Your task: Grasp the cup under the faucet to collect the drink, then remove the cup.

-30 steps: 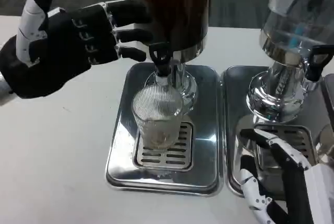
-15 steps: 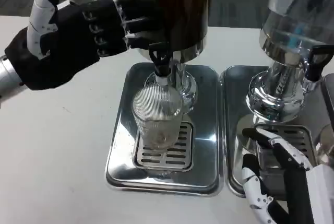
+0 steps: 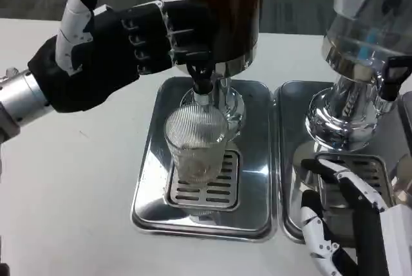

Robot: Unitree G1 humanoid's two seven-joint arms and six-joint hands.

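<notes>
Since a second ago our left hand (image 3: pixel 112 47) has reached the faucet (image 3: pixel 199 73), fingers nearly straight by its lever, while our right hand (image 3: pixel 351 224) waits spread and the cup (image 3: pixel 195 144) stands unfilled, still to be removed.

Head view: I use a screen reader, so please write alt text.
A ribbed glass cup stands on a steel drip tray under a dark drink dispenser's faucet. The left hand reaches the faucet; the right hand rests low, holding nothing.

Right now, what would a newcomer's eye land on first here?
The left hand, black-palmed, raised at upper left with fingertips at the dark drink dispenser by its black faucet. Below it, a ribbed clear cup stands on the steel drip tray. The right hand rests low over the neighbouring tray.
</notes>
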